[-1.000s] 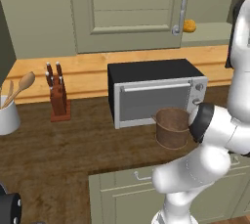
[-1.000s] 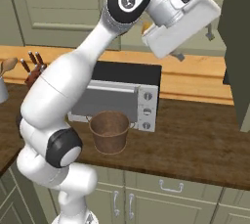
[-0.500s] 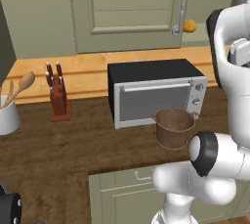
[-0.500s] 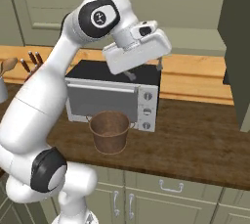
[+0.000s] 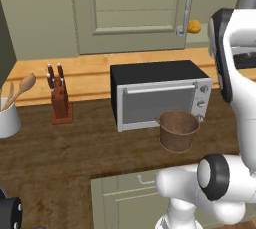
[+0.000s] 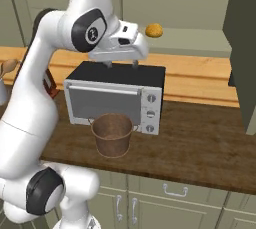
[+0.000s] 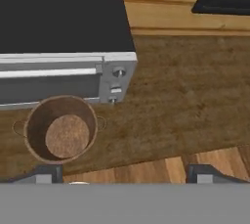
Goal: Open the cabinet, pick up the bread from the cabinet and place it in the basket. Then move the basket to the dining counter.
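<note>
The olive-green cabinet (image 5: 135, 10) hangs above the counter, its right side standing open. The bread (image 6: 154, 30), a small golden roll, sits on the cabinet's shelf, also seen as the bread (image 5: 194, 25) beside the long grey handle (image 5: 186, 4). The brown woven basket (image 6: 113, 133) stands empty on the dark wood worktop in front of the toaster oven, and the basket (image 7: 61, 134) lies at the lower left of the hand view. My gripper (image 6: 121, 64) hangs open high in front of the oven, near the counter's front edge, fingers pointing down, nothing between them. The dining counter is out of view.
A black and silver toaster oven (image 5: 160, 93) stands behind the basket. A knife block (image 5: 59, 98) and a white utensil holder (image 5: 7, 115) with wooden spoons stand at the left. The opened cabinet door (image 6: 245, 48) juts out at the right.
The arm has swung down and to the left, from the cabinet opening to in front of the toaster oven, above the counter's front edge. The bread stays on the shelf and the basket has not moved.
</note>
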Controlling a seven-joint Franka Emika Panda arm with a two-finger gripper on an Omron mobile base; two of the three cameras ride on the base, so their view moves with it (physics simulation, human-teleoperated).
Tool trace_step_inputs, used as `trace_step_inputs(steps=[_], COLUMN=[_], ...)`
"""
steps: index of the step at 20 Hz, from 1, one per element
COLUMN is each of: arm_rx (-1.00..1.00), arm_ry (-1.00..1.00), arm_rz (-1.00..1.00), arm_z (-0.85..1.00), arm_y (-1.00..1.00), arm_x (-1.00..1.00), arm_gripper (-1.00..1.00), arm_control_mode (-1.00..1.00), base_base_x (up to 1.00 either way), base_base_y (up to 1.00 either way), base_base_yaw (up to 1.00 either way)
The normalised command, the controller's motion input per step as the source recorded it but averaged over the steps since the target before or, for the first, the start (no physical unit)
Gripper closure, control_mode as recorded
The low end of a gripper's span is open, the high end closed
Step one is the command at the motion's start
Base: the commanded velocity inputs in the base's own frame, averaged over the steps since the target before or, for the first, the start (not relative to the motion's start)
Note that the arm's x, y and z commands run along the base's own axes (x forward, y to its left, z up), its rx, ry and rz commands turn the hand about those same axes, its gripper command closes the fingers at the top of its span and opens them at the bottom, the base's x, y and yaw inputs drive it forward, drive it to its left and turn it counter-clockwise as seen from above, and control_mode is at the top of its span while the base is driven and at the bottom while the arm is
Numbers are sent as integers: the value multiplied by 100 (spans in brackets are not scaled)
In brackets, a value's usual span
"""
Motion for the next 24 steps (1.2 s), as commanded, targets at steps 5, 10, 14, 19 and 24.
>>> trace_step_inputs(steps=[5, 10, 14, 19, 24], arm_rx=[0, 2, 0, 3, 2], arm_ry=[-51, -52, -34, -4, 0], arm_rz=[0, 0, 0, 0, 5], arm_z=[48, 75, 85, 46, 5], arm_y=[65, 65, 20, 3, 19], arm_x=[56, 45, 30, 23, 47], arm_gripper=[-100, -100, -100, -100, -100], arm_control_mode=[-100, -100, -100, -100, -100], base_base_x=[0, 0, 0, 0, 0], base_base_y=[0, 0, 0, 0, 0], base_base_yaw=[0, 0, 0, 0, 0])
